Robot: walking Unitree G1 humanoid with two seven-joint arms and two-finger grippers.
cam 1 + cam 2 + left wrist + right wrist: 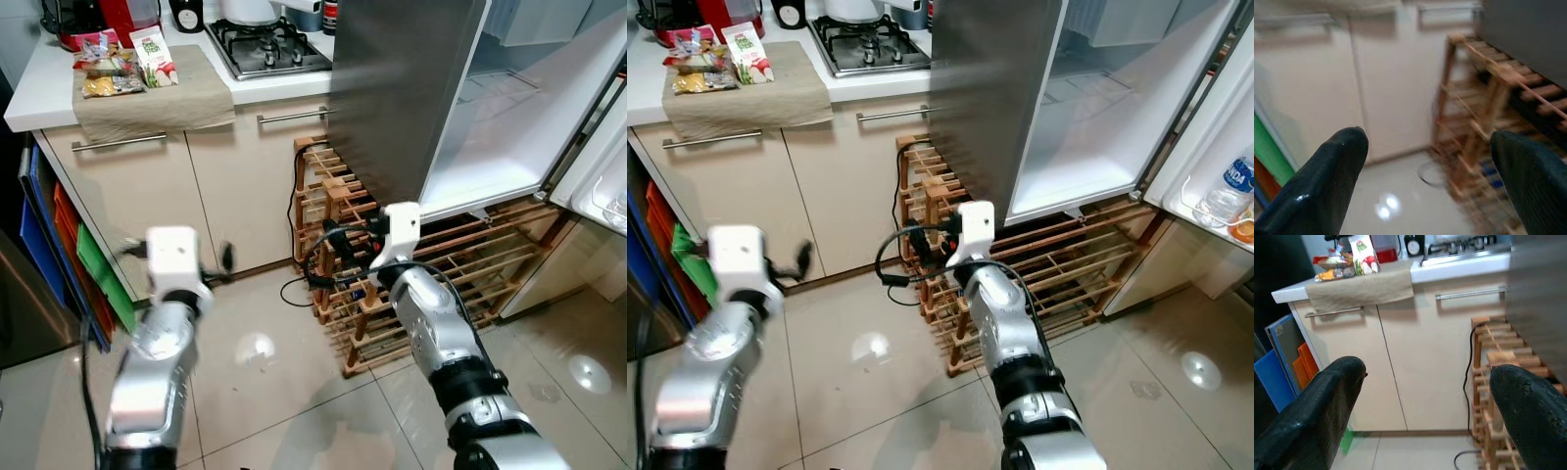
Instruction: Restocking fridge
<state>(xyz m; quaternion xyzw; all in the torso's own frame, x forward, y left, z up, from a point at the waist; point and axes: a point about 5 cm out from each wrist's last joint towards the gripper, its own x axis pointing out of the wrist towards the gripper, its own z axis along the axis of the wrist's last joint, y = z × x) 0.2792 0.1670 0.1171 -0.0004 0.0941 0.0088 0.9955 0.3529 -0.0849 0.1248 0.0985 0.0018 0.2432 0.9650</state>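
Observation:
The fridge stands open at the upper right, and its lit white inside looks bare. Its door swings out to the right with a water bottle in the door shelf. On the counter at the upper left, a beige cloth carries a white and green carton and some snack packets. My left gripper is open, low in front of the cupboard doors. My right gripper is open too, held before the wooden rack. Both hold nothing.
A wooden slatted rack sits under the fridge with a black cable trailing onto the tiled floor. A gas hob and a red appliance are on the counter. Coloured boards lean at the left.

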